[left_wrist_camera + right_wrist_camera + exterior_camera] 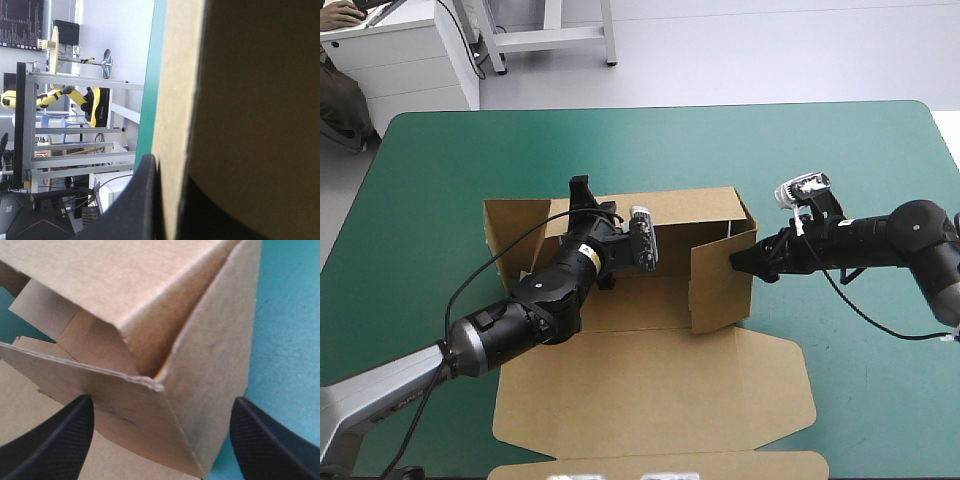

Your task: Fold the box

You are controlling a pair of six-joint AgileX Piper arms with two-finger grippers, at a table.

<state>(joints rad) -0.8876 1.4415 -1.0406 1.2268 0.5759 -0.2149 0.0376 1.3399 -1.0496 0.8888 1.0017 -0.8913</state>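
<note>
Right pincer [161,399] astride box [650,370] corner, left pincer [583,198] pinching box wall

A white cabinet [415,70] stands on pale floor [770,50] beyond the table [440,160].

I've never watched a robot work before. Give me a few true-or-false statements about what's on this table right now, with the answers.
1. The box lies completely flat. False: its far wall and right wall stand raised.
2. The right tool is open. True: its fingers stand apart, with a corner of the box ahead between them.
3. The left tool is shut on the box's far wall. True.
4. The table's cover is red. False: it is teal-green.
5. The lid panel lies flat toward the table's near edge. True.
</note>
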